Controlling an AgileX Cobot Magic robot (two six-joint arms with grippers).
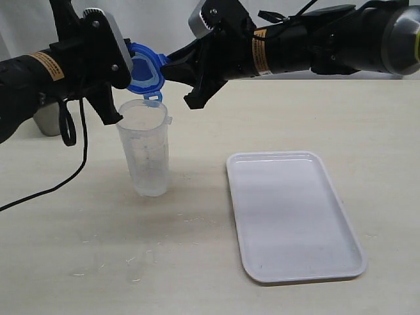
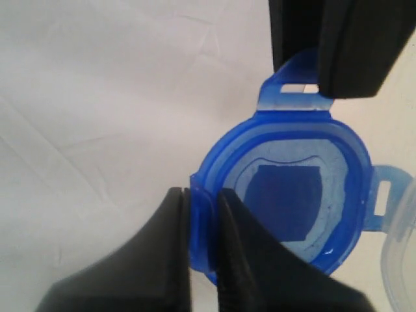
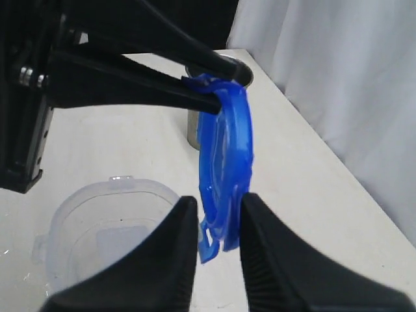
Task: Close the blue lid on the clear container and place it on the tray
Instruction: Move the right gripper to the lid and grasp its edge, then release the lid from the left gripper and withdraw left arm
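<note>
Blue lid [image 1: 144, 69] stands on edge in the air, pinched from one side. The left gripper [image 2: 203, 201] has its jaws narrow on one rim. The right gripper [image 3: 218, 211] has its jaws partly open around the lid's tab, with a gap on one side. Just below sits the open container [image 1: 147, 157], at 9 o'clock from the tray [image 1: 269, 156] on the table.

Risk: with both arms at the lid, any uneven pull could twist or drop the lid. A hanging flap could also snag the container's rim and tip it.

The left wrist view shows the lid's face and flaps. The right wrist view shows the container's open mouth, and only the exterior view shows the tray.
</note>
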